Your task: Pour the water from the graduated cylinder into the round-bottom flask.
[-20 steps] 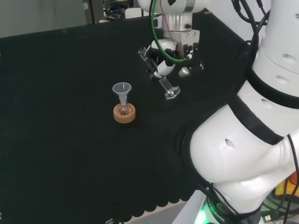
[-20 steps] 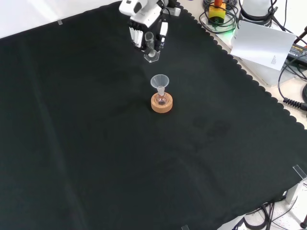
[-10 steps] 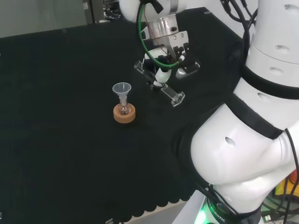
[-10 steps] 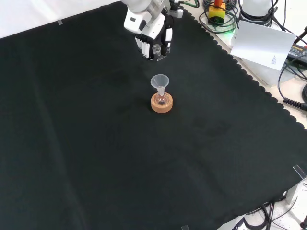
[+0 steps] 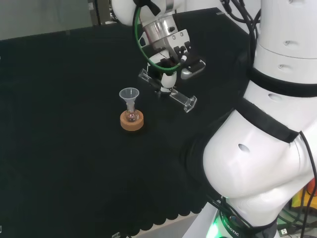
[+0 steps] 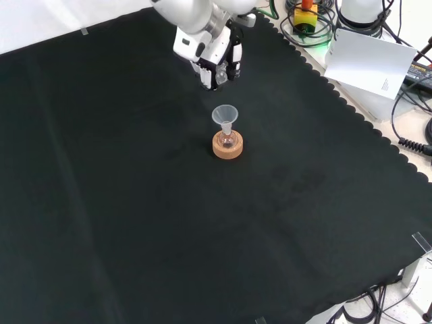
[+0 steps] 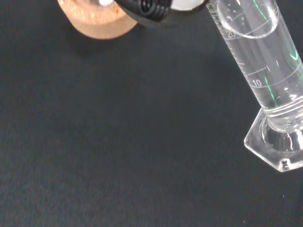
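Graduated cylinder (image 5: 166, 91) contents were seen in the wrist view as clear water, the level slanted against the printed marks. Going left to right in the head view, the funnel (image 5: 129, 93) stood in the neck of the round-bottom flask (image 5: 131, 117), which sat on its cork ring (image 5: 132, 121) on the black worktop (image 5: 59, 99); just to the right, near the funnel rim but apart from it, the cylinder was held well tipped, close to level, its mouth toward the funnel and its foot down to the right. The robot hand (image 5: 171, 67) was curled round the cylinder's middle. Compared with a second earlier, the hand had been lowered a little and the cylinder had been laid over from a steep slant to a shallow one. From this it was judged that the approach was nearly done and pouring was about to begin; no stream was seen yet. In the front view the hand had shifted little.
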